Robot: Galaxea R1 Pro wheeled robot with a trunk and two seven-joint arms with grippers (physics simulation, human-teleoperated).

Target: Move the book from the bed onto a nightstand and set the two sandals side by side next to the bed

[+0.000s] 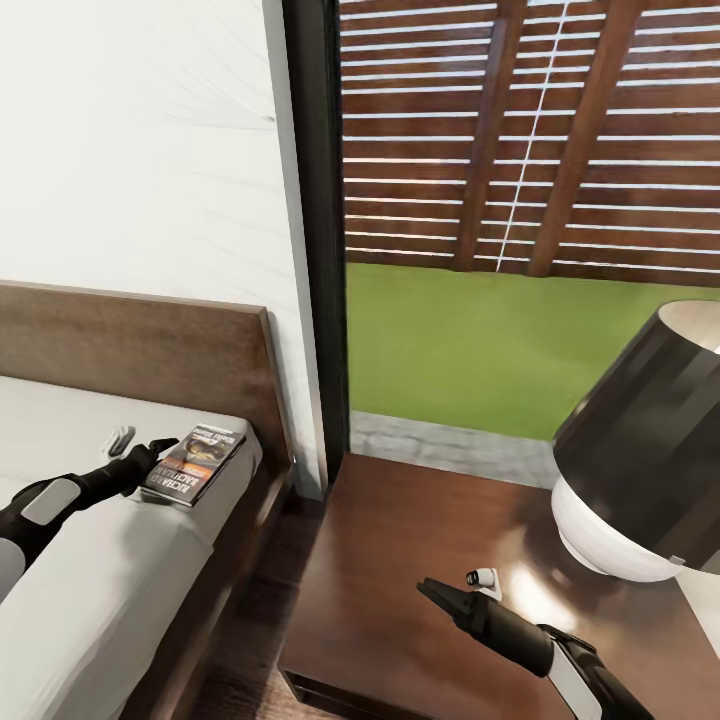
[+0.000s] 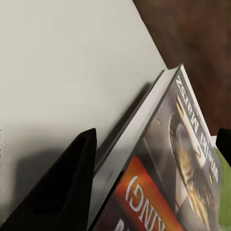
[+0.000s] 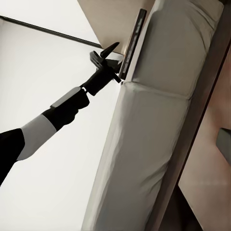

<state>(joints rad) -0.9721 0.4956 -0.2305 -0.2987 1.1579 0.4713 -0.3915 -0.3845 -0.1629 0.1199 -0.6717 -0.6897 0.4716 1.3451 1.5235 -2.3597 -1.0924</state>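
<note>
Head view shows the book (image 1: 194, 464) lying flat at the mattress corner of the bed (image 1: 120, 590), long axis toward the headboard, the left gripper (image 1: 158, 447) spread open astride its near edge, the right gripper (image 1: 440, 592) apparently open over the nightstand (image 1: 400, 560).

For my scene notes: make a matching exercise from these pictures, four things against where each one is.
Things:
1. book
2. lamp
3. left gripper
4. right gripper

Places:
A. over the nightstand top
B. on the mattress near the headboard
C. at the book's edge
D. standing on the nightstand

Pairs: 1-B, 2-D, 3-C, 4-A
</note>
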